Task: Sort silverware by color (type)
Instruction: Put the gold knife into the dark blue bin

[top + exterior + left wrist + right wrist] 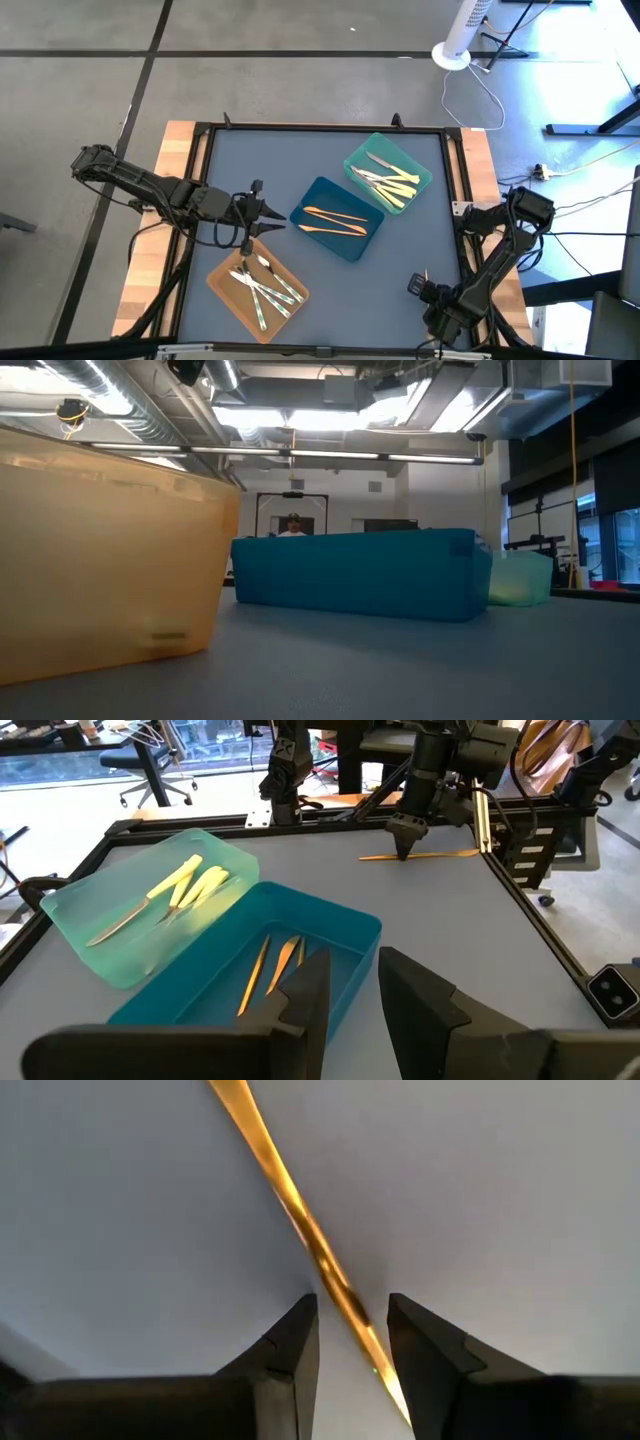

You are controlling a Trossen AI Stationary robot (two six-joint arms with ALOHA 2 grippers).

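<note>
A: What is the right gripper doing?

B: It is pointing straight down at the mat near the table's near right corner, and its fingers are sitting narrowly apart on either side of an orange utensil lying flat on the grey mat. The utensil is running through the gap; whether the pads are actually pressing on it I cannot tell. In the left wrist view the same gripper is showing tip-down on that utensil.

A: And the left gripper?

B: It is hovering just beside the blue tray, above the orange tray's far edge, with its fingers standing a little apart and holding nothing.

A: What are the trays holding?

B: The teal tray is holding the yellow pieces with a silvery knife among them. The blue tray, close to it, is holding three orange pieces. The orange tray, apart at the near left, is holding the clear silvery pieces.

A: How are the arms lying?

B: The left arm is reaching in level from the left edge. The right arm is folding back along the right rail, elbow up.
</note>
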